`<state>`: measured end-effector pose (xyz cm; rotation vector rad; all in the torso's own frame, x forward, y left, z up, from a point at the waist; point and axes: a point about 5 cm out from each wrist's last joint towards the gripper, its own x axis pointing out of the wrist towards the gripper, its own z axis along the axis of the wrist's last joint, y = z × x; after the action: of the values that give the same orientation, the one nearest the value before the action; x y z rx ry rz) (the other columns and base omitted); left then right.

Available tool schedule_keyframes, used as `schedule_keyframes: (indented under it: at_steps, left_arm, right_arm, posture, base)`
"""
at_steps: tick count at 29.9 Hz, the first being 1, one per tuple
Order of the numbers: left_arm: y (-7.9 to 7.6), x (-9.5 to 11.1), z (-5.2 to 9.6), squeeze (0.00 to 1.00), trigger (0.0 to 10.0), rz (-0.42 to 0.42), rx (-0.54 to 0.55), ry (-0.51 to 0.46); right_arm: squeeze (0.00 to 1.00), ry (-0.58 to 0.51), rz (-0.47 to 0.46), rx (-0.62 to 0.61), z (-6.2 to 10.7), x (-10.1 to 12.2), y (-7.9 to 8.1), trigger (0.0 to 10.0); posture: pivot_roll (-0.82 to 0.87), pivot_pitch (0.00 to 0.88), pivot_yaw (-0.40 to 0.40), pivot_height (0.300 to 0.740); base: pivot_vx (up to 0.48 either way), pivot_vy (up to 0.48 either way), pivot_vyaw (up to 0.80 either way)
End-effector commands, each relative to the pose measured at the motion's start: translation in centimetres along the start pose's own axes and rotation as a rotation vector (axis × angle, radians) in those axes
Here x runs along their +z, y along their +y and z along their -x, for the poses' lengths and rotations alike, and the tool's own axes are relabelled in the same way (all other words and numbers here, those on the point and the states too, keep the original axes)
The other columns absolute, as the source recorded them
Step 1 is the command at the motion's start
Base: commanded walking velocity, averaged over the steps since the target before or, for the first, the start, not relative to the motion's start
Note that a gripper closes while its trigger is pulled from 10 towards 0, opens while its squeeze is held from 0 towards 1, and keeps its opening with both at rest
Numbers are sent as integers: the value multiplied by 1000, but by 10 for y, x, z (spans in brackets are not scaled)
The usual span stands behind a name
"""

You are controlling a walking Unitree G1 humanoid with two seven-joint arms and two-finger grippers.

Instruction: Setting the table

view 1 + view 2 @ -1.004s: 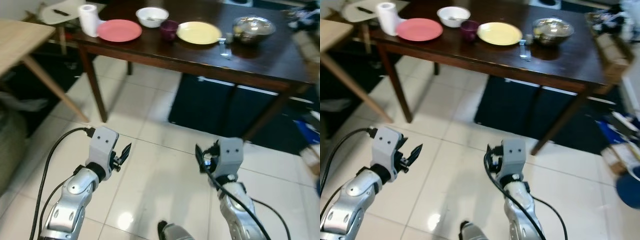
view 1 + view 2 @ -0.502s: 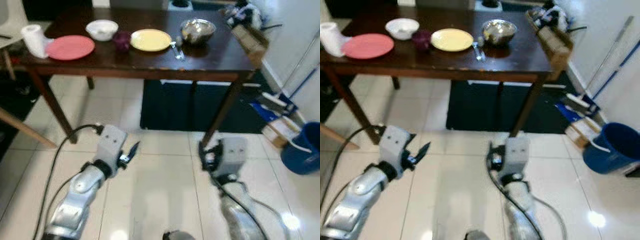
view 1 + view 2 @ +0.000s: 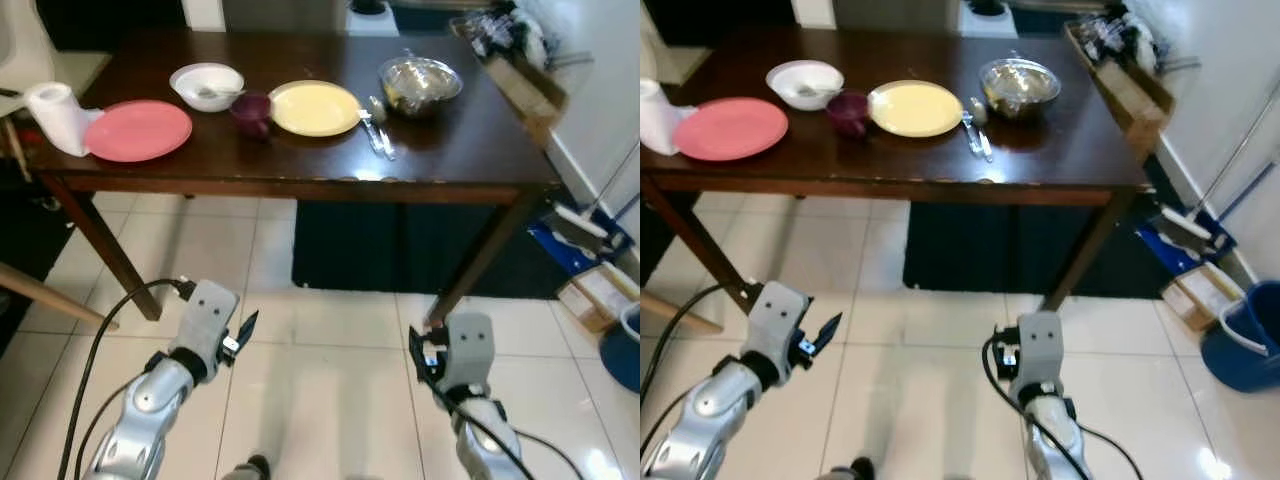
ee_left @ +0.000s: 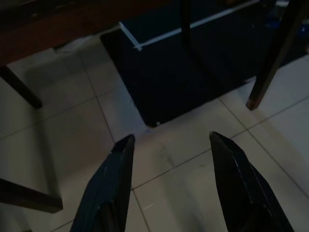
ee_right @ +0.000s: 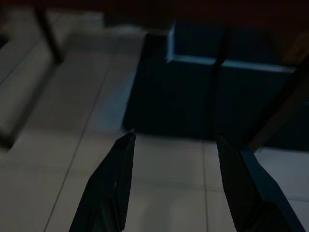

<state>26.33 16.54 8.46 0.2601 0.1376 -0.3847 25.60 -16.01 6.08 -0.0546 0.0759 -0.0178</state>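
Dark desk [image 3: 300, 165] across the upper half of the frame. On it, from the left: paper roll [image 3: 55, 117] at the far left edge, pink plate [image 3: 138, 130] just beside it, white bowl [image 3: 206, 84] behind, purple cup [image 3: 251, 108] touching the yellow plate [image 3: 315, 107] at upper centre. Cutlery [image 3: 378, 135] just right of the yellow plate; steel bowl [image 3: 420, 82] behind that, upper right. Blue bucket [image 3: 1243, 335] at the right edge on the tile floor [image 3: 330, 390]. Left hand [image 3: 245, 330] low at lower left, over the floor, short of the desk, fingers [image 4: 108, 181] spread apart, holding nothing. Right hand [image 3: 417, 352] at lower centre-right, likewise over the floor, fingers [image 5: 108, 186] apart and bare. Dark mat [image 4: 183, 82] under the desk.
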Motion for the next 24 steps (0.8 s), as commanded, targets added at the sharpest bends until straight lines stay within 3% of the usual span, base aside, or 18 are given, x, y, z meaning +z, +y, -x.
schedule_keyframes:
  at_steps: [1, 4, 5, 6, 11, 16, 24]
  left_arm:
    - [-8, 13, -5, 573, 10000, -23, -44, -65]
    - [-11, 23, -10, 569, 10000, -19, -62, -122]
    - [-13, 37, -14, 573, 10000, -8, -71, -179]
    - [-13, 37, -14, 573, 10000, -8, -71, -179]
    - [-12, 85, -23, 580, 10000, 29, -77, -355]
    - [-12, 113, -28, 565, 10000, 30, -108, -436]
    - [-18, 111, -28, 569, 10000, 46, -130, -422]
  right_arm:
    - [0, -101, 66, -185, 0, 18, -31, 10000]
    - [0, -193, 84, -284, -3, 38, -47, 10000]
    - [0, -214, 84, -340, -4, 45, -56, 10000]
    - [0, -214, 84, -340, -4, 45, -56, 10000]
    - [0, -242, 104, -391, -4, 53, -68, 10000]
    - [0, -246, 113, -355, -7, 54, -62, 10000]
    - [0, -265, 95, -273, -12, 62, -44, 10000]
  posture:
    - [-146, 53, 47, 740]
    - [-146, 53, 47, 740]
    - [-158, 52, 55, 740]
    - [-158, 52, 55, 740]
    - [-158, 52, 55, 740]
    - [-168, 57, 63, 740]
    - [-171, 63, 65, 740]
  base:
    - [480, 0, -475]
    - [480, 0, -629]
    - [480, 0, -525]
    - [480, 0, -525]
    - [480, 0, -800]
    - [480, 0, -640]
    - [480, 0, 0]
